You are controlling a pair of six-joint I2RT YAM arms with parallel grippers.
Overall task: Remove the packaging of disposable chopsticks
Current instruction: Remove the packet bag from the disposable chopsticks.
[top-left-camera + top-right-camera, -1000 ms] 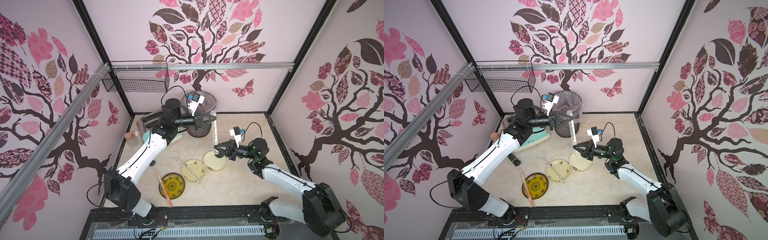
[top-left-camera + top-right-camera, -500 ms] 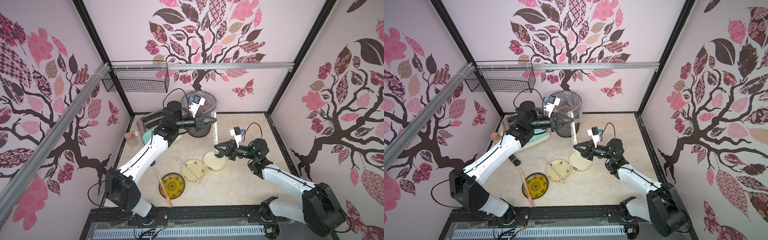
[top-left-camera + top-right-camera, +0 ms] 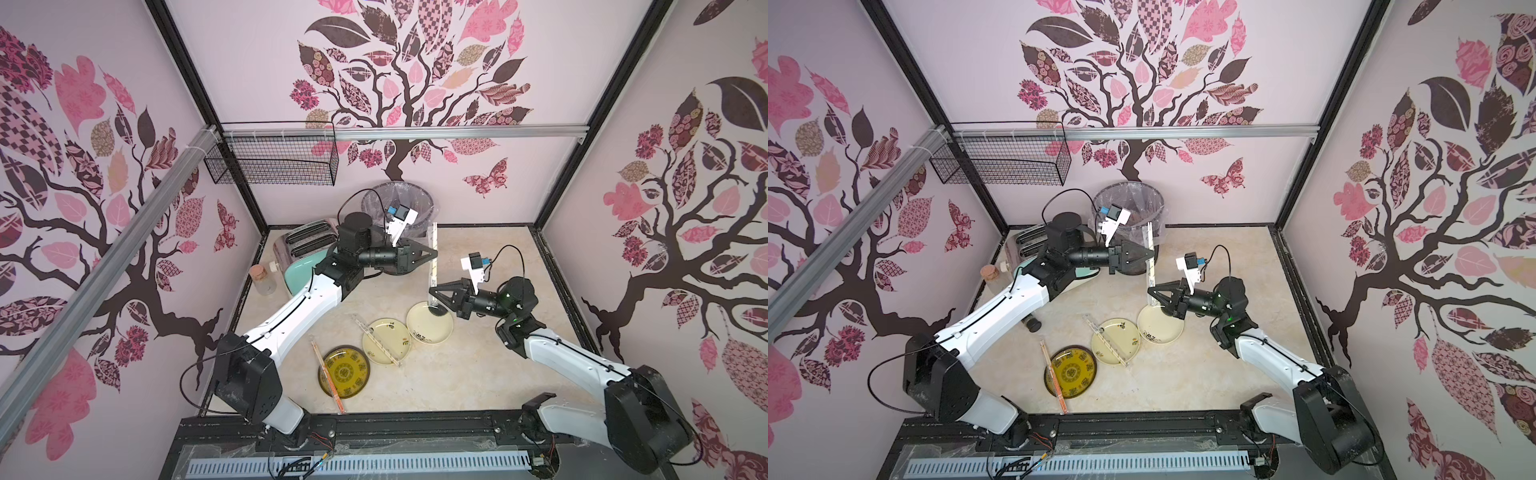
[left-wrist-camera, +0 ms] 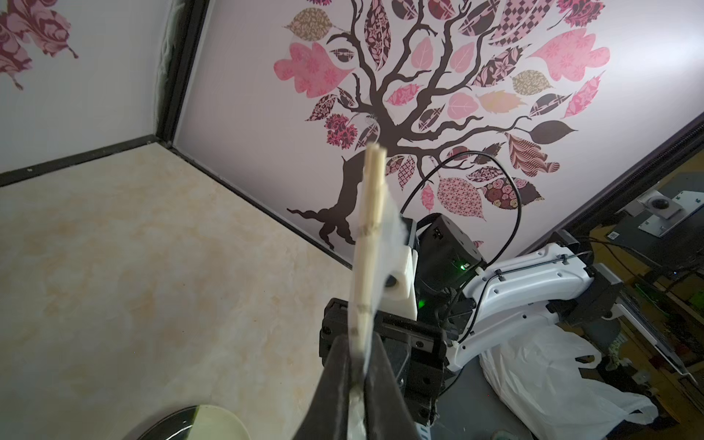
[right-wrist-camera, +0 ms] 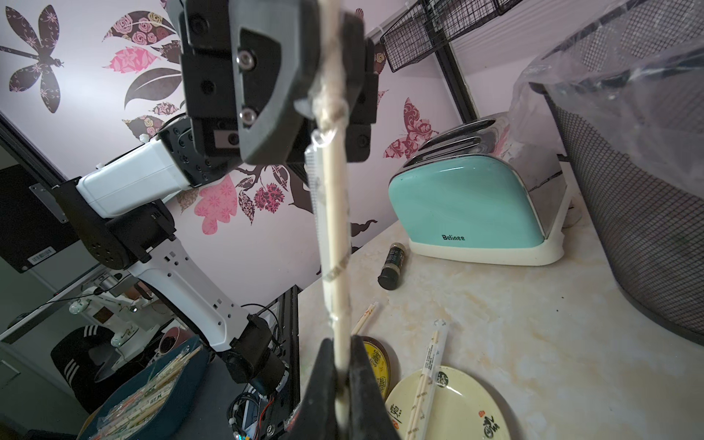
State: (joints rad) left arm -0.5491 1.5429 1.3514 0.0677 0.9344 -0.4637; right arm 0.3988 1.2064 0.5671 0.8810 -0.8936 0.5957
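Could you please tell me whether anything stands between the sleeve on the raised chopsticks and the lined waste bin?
Nothing visible does. The sleeve around the chopsticks, gripped above by the left gripper and below by the right gripper, stands roughly upright near the bin. No object shows between them in both top views.
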